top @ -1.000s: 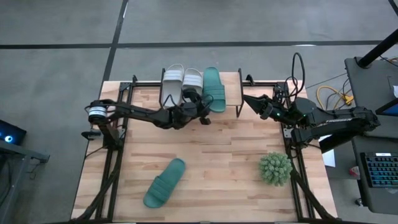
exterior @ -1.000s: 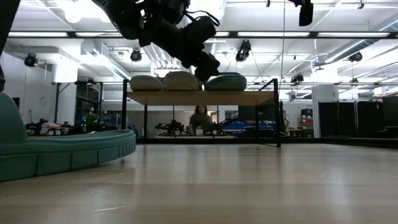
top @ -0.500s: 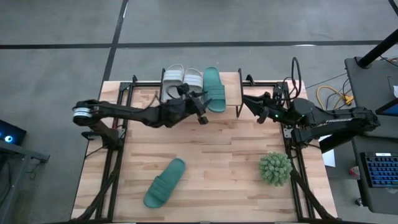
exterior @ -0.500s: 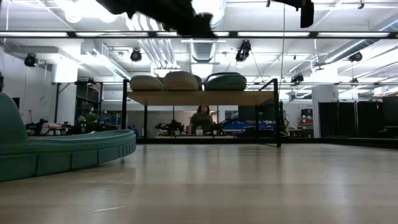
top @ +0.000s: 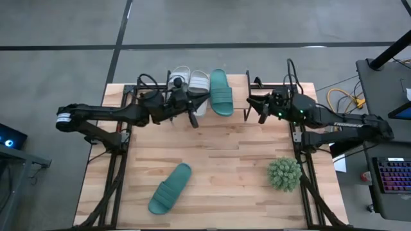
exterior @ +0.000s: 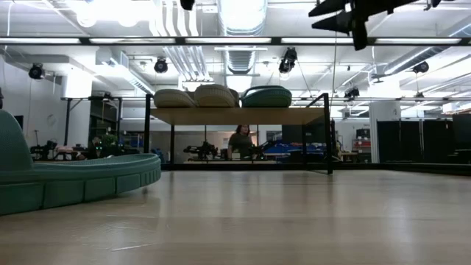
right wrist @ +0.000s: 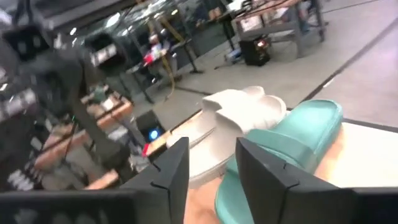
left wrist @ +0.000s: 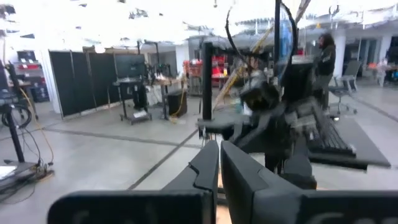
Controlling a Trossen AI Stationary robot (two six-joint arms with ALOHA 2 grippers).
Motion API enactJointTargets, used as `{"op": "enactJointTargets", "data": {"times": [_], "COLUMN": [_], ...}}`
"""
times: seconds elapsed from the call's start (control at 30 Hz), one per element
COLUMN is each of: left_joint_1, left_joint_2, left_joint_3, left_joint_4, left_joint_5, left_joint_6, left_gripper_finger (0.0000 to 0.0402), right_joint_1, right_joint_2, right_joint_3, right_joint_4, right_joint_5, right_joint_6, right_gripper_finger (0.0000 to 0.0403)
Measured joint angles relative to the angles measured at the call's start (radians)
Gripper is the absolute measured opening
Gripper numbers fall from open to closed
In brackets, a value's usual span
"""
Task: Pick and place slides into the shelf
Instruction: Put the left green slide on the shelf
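Note:
The shelf (top: pixel 209 96) stands at the table's far edge. On its wooden top (exterior: pixel 235 115) lie two pale slides (top: pixel 188 85) and one teal slide (top: pixel 221 92), soles down, also seen in the right wrist view: pale slides (right wrist: pixel 239 109) and teal slide (right wrist: pixel 292 140). A second teal slide (top: pixel 170 188) lies flat on the table near the front left and looms at the left of the low view (exterior: pixel 73 180). My left gripper (top: pixel 192 119) hangs shut and empty above the table, just in front of the pale slides. My right gripper (top: pixel 255 108) stands open and empty to the right of the shelf.
A spiky green plant ball (top: pixel 284 174) sits on the table at the right, in front of the right arm. Bare wood stretches across the table's middle (top: pixel 225 154). A person (exterior: pixel 240 141) sits in the room behind the shelf.
My left gripper has stayed near the shelf's front, risen out of the low view, rolled and shut with nothing in it. My right gripper has swung a little toward the shelf and rolled. The slides have stayed put.

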Motion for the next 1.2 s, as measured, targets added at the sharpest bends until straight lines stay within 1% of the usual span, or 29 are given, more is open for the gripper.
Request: {"op": "enactJointTargets", "data": {"times": [0.07, 0.13, 0.27, 0.3, 0.47, 0.6, 0.73, 0.83, 1.03, 1.2], "left_joint_1": [0.0, 0.0, 0.0, 0.0, -0.001, -0.003, -0.008, -0.014, -0.022, -0.027], "left_joint_2": [-0.022, -0.035, -0.064, -0.072, -0.093, -0.097, -0.096, -0.097, -0.104, -0.106], "left_joint_3": [0.0, 0.0, 0.0, 0.0, 0.0, -0.002, -0.002, -0.002, -0.003, -0.003], "left_joint_4": [-0.001, 0.01, 0.009, 0.007, 0.009, 0.007, 0.006, 0.006, 0.003, 0.0], "left_joint_5": [0.0, 0.0, 0.0, 0.0, 0.0, 0.0, 0.0, 0.0, 0.0, 0.0], "left_joint_6": [-0.001, -0.001, -0.001, -0.001, -0.002, -0.003, -0.002, -0.002, -0.002, 0.0], "left_gripper_finger": [0.0001, 0.0001, 0.0, 0.0, 0.0, 0.0, 0.0, 0.0, 0.0, 0.0], "right_joint_1": [-0.044, -0.082, -0.145, -0.155, -0.185, -0.194, -0.194, -0.203, -0.251, -0.253], "right_joint_2": [0.017, 0.044, 0.107, 0.122, 0.205, 0.274, 0.322, 0.344, 0.387, 0.428], "right_joint_3": [0.003, 0.029, 0.123, 0.148, 0.269, 0.345, 0.392, 0.395, 0.345, 0.319], "right_joint_4": [-0.008, -0.051, -0.205, -0.242, -0.392, -0.473, -0.507, -0.517, -0.517, -0.485], "right_joint_5": [-0.068, -0.114, -0.158, -0.164, -0.182, -0.184, -0.183, -0.183, -0.181, -0.181], "right_joint_6": [-0.027, -0.065, -0.163, -0.192, -0.322, -0.354, -0.36, -0.355, -0.31, -0.314], "right_gripper_finger": [0.0103, 0.008, 0.0021, 0.0016, 0.0009, 0.0008, 0.0008, 0.0008, 0.0008, 0.0008]}}
